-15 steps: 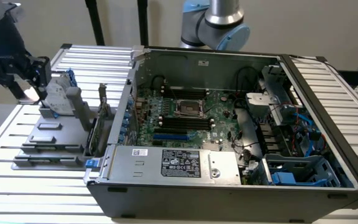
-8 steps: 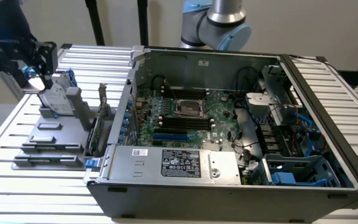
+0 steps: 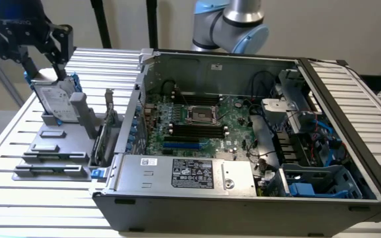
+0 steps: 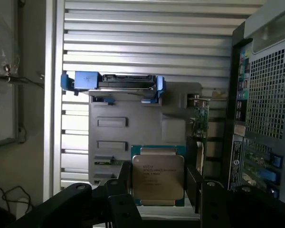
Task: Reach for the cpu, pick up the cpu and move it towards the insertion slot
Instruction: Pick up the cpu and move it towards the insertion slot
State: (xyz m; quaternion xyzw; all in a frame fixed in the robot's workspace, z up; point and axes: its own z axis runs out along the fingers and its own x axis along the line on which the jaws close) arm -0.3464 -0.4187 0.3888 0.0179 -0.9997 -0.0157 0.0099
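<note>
The cpu (image 4: 157,176), a flat square chip with a silvery top and a green rim, sits between two black fingers (image 4: 125,183) that press on its opposite sides. My gripper (image 4: 157,190) is shut on it, lifted above the grey fixture (image 4: 133,114). In the exterior view the black gripper (image 3: 45,68) hangs at the far left, above the upright hard drive (image 3: 55,99) and well away from the case. The insertion slot (image 3: 200,115), a square socket with a metal frame and a dark centre, lies on the motherboard inside the open computer case (image 3: 243,198).
The hard drive with its blue bracket (image 4: 116,85) stands at the fixture's far end, right under the gripper. A grey post (image 3: 79,106) and a card (image 3: 107,124) rise between the fixture and the case wall. Long black memory slots (image 3: 197,130) flank the socket. The slatted table (image 3: 18,208) surrounds everything.
</note>
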